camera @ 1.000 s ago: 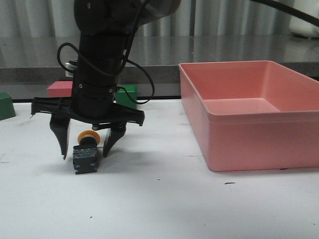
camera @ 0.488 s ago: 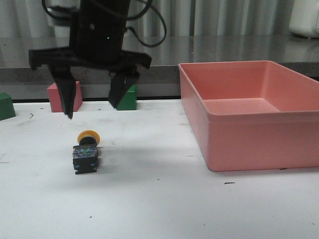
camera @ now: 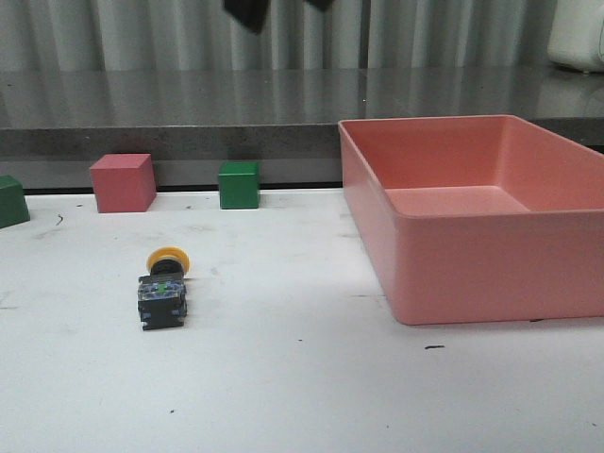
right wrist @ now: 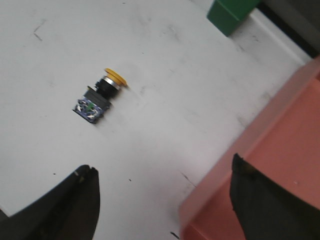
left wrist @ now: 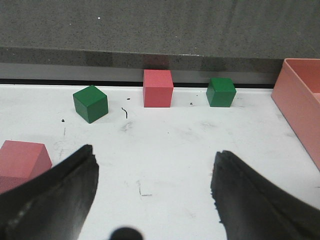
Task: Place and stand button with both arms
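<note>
White tabletop, scuffed, small dark marks scattered across it. Behind far edge, dark grey glossy ledge spanning full width, faint vertical reflections on its top. Beyond ledge, pale grey curtain in vertical folds as backdrop. White rounded object at upper right corner, partly cut off, identity unclear. Light even and diffuse, soft shadows on tabletop. Floor and windows out of view. Left wrist view: same ledge reads speckled grey.
</note>
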Controlling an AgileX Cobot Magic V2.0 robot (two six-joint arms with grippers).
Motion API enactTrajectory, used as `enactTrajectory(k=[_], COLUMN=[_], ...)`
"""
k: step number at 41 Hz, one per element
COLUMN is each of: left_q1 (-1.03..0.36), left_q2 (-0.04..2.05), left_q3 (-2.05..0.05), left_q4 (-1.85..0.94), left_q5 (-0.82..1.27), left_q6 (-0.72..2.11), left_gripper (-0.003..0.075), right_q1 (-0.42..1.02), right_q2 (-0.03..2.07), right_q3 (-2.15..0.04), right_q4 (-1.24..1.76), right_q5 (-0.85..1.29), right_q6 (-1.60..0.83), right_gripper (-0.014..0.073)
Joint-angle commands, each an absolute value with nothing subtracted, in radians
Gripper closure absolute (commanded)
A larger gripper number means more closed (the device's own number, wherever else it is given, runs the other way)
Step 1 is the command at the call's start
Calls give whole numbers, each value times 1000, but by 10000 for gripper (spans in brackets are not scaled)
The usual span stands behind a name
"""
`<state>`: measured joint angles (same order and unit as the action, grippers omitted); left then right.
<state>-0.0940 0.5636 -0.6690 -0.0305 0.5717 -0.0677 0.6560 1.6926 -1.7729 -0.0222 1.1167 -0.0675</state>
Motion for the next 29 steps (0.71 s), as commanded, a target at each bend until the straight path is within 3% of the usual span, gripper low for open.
enactTrajectory(k=[1,17,29], left_q1=[-100,-100,-100], left_q2=[572,572,572], left_q3=[-701,-701,-701], left_q4=[-36,-36,-36], left_q5=[500,500,498], left_q6=[-72,-72,-72], left_gripper=[246,246,246], right_q1=[630,628,628], right_q2=[1518,954,635], right_q3=[-1666,-1088,-836], right_q4=[-32,-28,-28], right_q5=[1007,806,755], right_q6=[-86,-86,-86], right_gripper=[32,32,32])
